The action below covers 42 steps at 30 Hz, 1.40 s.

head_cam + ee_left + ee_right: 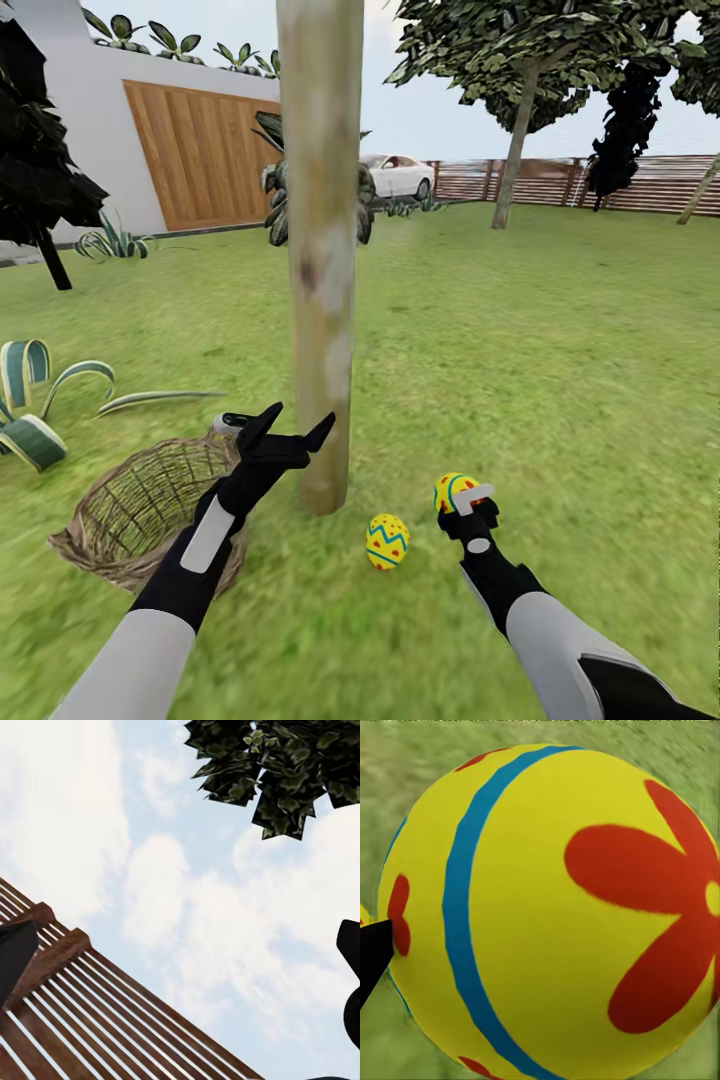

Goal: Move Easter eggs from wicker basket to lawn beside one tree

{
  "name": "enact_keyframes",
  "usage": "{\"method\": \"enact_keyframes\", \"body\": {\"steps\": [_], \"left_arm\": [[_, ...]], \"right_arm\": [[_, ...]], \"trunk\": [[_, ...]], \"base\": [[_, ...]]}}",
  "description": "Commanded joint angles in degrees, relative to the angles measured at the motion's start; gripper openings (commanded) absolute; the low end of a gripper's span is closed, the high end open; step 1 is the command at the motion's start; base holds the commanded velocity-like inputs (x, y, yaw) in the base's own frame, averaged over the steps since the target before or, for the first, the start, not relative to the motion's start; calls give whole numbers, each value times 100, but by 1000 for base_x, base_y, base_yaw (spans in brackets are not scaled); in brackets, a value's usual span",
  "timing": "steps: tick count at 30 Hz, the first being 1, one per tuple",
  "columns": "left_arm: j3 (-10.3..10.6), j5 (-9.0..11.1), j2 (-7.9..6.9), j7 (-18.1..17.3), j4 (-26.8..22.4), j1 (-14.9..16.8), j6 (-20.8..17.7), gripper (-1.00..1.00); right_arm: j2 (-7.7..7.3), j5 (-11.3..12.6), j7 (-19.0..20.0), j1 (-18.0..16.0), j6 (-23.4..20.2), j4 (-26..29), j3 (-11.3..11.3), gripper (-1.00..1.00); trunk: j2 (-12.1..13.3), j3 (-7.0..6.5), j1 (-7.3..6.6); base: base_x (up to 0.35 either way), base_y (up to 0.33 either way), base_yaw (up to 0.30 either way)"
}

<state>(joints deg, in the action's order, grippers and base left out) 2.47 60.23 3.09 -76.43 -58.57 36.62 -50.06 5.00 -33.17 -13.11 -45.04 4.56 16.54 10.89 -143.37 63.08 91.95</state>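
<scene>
Basket (140, 505) of wicker is seen on the lawn (560, 350); above it the left claw (292, 422) is spread apart; one egg (387, 541) lies by the tree (322, 250), another egg (452, 491) is clamped in the right claw (468, 498)

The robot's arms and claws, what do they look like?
Both arms have light grey forearm shells and black wrists with a pale grey panel. The left claw has two black, pointed, tapering fingers. The right claw is black with a pale grey finger.

L wrist cam: cloudy sky (172, 870), leafy tree crown (277, 765), slatted wood fence (97, 1020), dark claw fingertips (16, 952) at edges.
</scene>
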Motion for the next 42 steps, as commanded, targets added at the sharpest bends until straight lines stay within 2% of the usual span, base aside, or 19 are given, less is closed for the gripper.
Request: {"method": "enact_keyframes", "body": {"steps": [1, 8, 16, 27, 42], "left_arm": [[8, 32, -1, -2, 2, 3, -56, 100], [8, 41, -1, -3, 0, 3, -52, 100], [8, 32, -1, -3, -6, 3, -49, 100], [26, 32, 3, 5, -21, 3, -51, 100], [26, 32, 1, 5, -58, 3, -57, 100]], "right_arm": [[7, -29, -34, -5, 49, -12, 35, -100], [26, -82, 4, -5, 105, -177, -8, -100], [77, -102, 19, -5, 115, -178, -8, -100], [36, -94, 19, -5, 115, -178, -5, -100], [89, -129, -8, -5, 115, -160, -17, -100]], "trunk": [[-2, 5, 1], [-2, 5, 1], [-12, 182, 22], [-27, 426, 50], [-47, 758, 89]], "base": [[224, -242, 0], [27, -27, 0], [0, 0, 0], [0, 0, 0], [0, 0, 0]]}}
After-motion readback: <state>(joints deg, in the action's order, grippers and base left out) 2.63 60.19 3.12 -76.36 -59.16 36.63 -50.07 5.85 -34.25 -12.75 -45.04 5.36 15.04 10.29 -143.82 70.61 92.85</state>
